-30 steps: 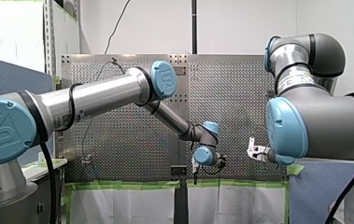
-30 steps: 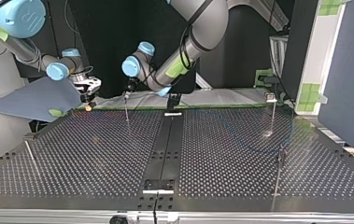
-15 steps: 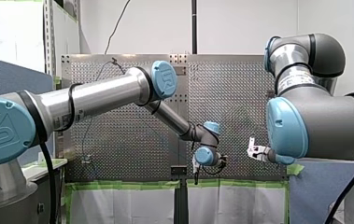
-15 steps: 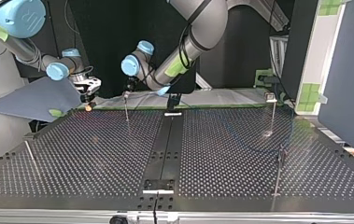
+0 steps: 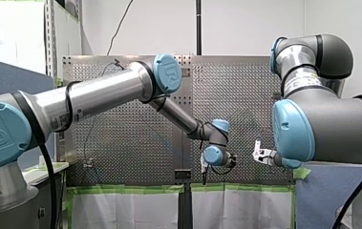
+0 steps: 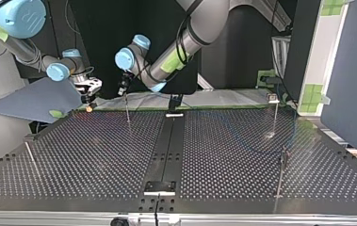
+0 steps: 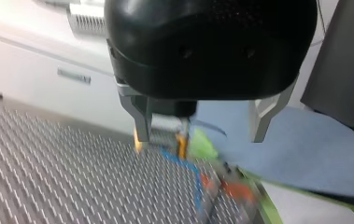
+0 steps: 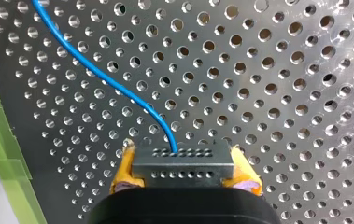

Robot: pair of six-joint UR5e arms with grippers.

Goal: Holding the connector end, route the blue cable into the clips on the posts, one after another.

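While top view puts the left arm's jaws over a post [image 6: 127,109], left wrist view shows you them spread open. Right wrist view: right arm's jaws clamp the connector [image 8: 182,164], blue cable [image 8: 104,79] trailing over the tabletop [image 8: 282,93].

Right wrist view: the blue cable [image 8: 104,77] runs out of view away from the connector [image 8: 182,161]; the yellow pads [image 8: 124,170] of the right gripper [image 8: 182,176] show on both sides of the connector; left wrist view: everything ahead of the left gripper [image 7: 200,139] is blurred, an orange-red smear [image 7: 233,189] unidentifiable; top and front views: the cable is too thin to trace.
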